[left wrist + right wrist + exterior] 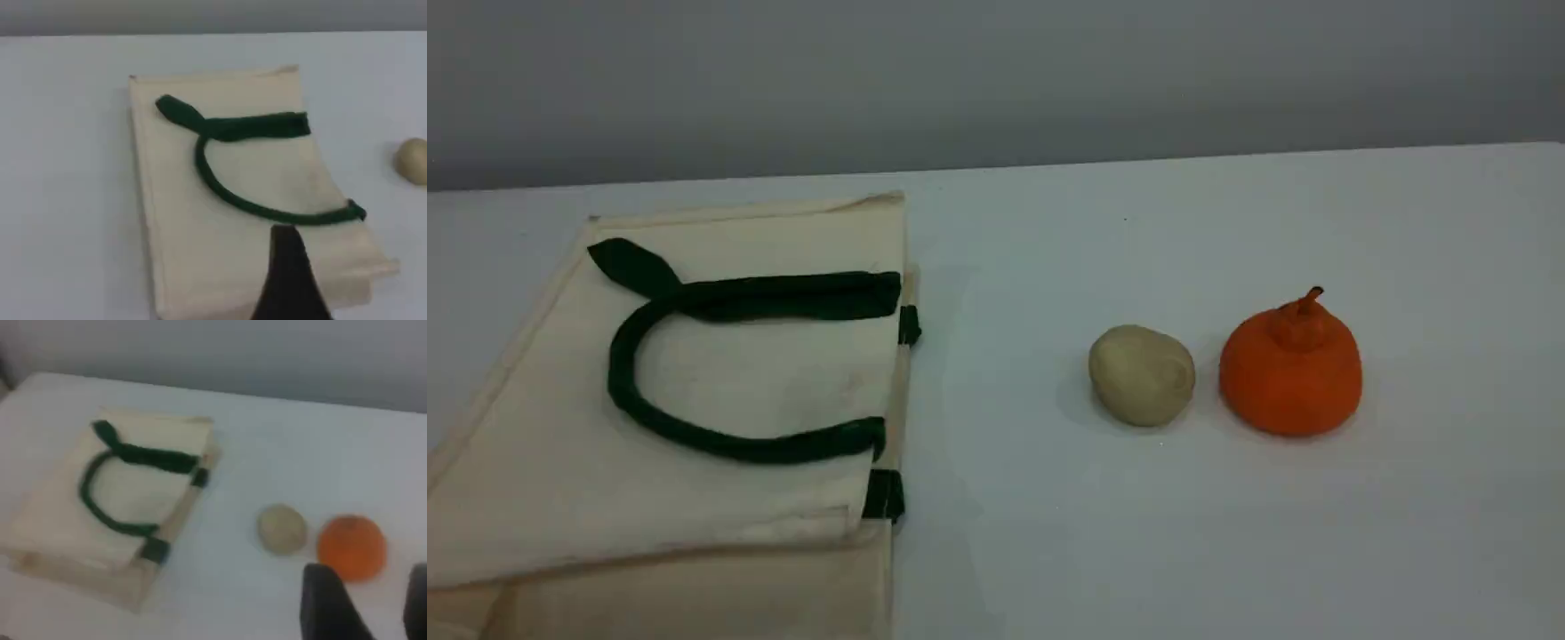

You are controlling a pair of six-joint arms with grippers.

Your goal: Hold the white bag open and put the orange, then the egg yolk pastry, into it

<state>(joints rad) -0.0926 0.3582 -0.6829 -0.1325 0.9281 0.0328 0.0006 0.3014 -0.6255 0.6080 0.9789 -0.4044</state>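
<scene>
The white bag (543, 471) lies flat and closed on the left of the table, its dark green handle (627, 396) looping over the top panel. To its right sits the egg yolk pastry (1143, 373), a pale beige ball, with the orange (1291, 373) just right of it. Neither arm shows in the scene view. In the left wrist view one dark fingertip (288, 267) hangs high above the bag (180, 220), holding nothing. My right gripper (370, 603) hovers open high above the table, well back from the orange (351, 545) and the pastry (282, 529).
The white table (1227, 533) ends at a far edge against a grey wall (996, 71). Bare tabletop lies between the bag's right edge and the pastry, and in front of both round things.
</scene>
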